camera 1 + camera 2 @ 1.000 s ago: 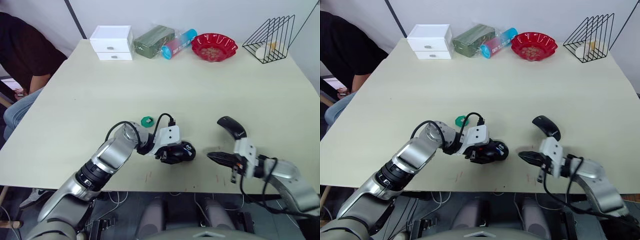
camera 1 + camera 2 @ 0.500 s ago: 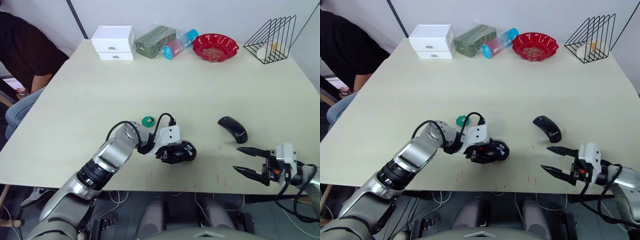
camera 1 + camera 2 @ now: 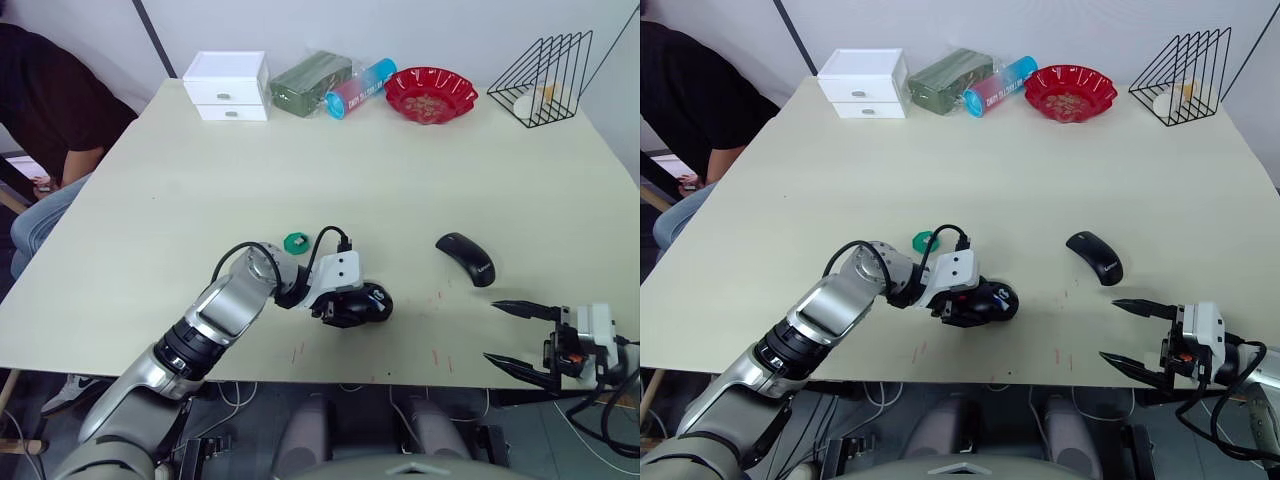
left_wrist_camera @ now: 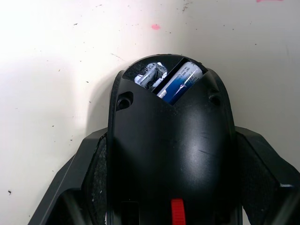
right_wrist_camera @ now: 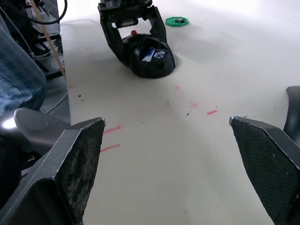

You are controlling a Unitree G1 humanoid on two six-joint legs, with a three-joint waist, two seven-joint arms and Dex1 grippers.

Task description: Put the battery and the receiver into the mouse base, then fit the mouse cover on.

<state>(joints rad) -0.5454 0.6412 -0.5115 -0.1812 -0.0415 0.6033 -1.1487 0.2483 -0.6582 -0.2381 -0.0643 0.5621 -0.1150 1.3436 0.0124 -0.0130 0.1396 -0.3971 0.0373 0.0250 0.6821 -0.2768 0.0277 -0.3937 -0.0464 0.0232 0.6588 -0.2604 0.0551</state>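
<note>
along the far edge of the worktop point(image 3: 400, 180), left to right: white drawer box point(image 3: 226, 84), green packet point(image 3: 308, 81), blue-and-pink tube point(image 3: 358, 87), red dish point(image 3: 431, 94), black wire rack point(image 3: 545, 75). small green dish point(image 3: 295, 242) nearer. seated person point(image 3: 45, 110) far left.

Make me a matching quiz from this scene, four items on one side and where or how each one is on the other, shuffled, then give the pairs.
Things:
1. battery
2. mouse cover
3. mouse base
4. right end effector

States:
A. open, holding nothing, at the table's near edge
B. lying alone on the table
C. seated inside the base's compartment
D. gripped by the left end effector

Pairs: 1-C, 2-B, 3-D, 4-A
</note>
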